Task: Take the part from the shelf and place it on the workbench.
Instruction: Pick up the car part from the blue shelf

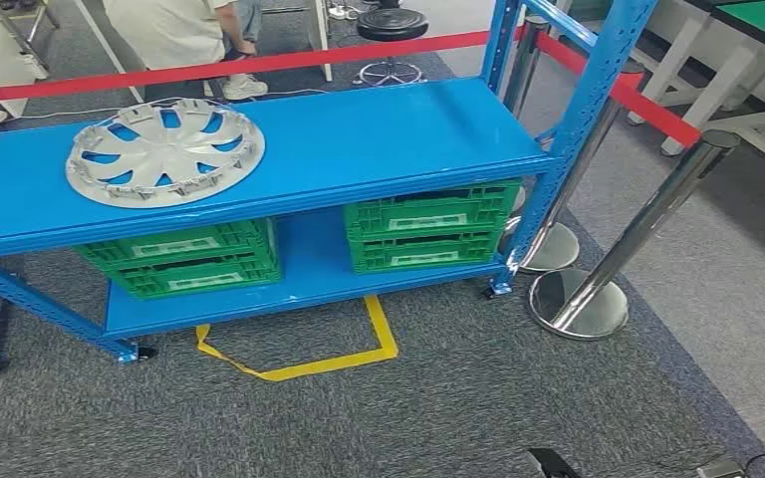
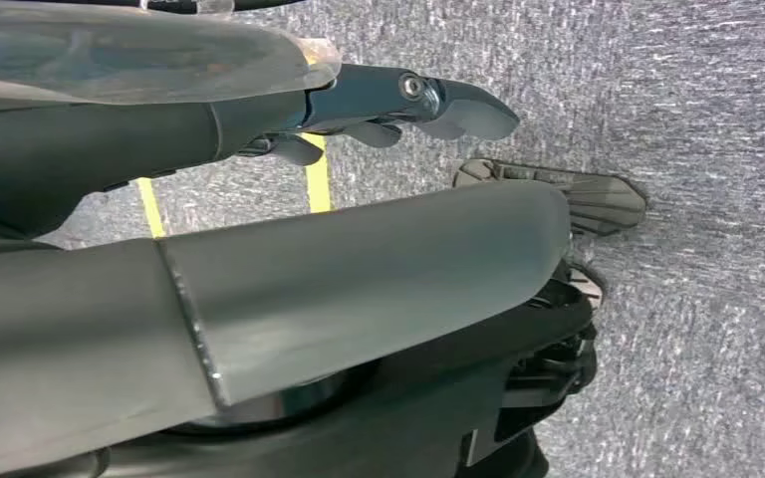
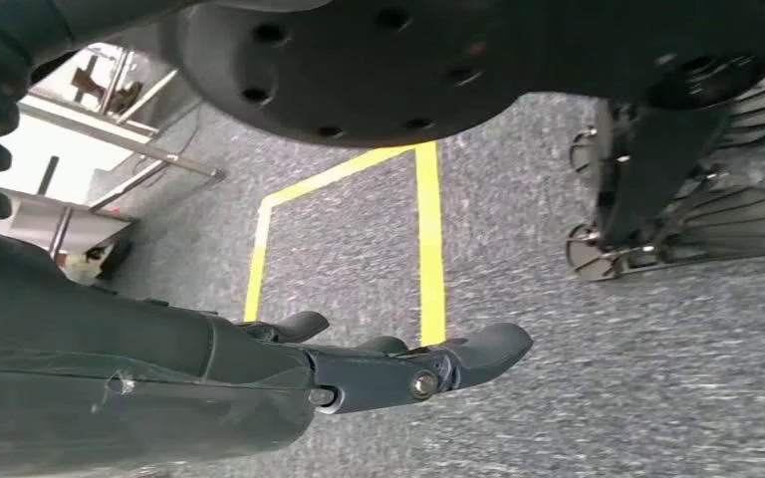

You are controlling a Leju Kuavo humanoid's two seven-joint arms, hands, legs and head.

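Observation:
A silver wheel cover (image 1: 165, 151) with curved spokes lies flat on the left part of the blue shelf's top board (image 1: 379, 139). My left hand (image 2: 398, 110) hangs over the grey carpet, its dark fingers stretched out and holding nothing. My right hand (image 3: 408, 363) also hangs over the carpet with its fingers extended and nothing in them. Both hands are far from the shelf.
Four green crates (image 1: 194, 259) (image 1: 430, 227) stand on the lower board. A yellow tape square (image 1: 304, 349) marks the carpet before the shelf. Chrome posts (image 1: 583, 299) with a red belt (image 1: 259, 65) stand at the right. A seated person (image 1: 179, 35) is behind the shelf.

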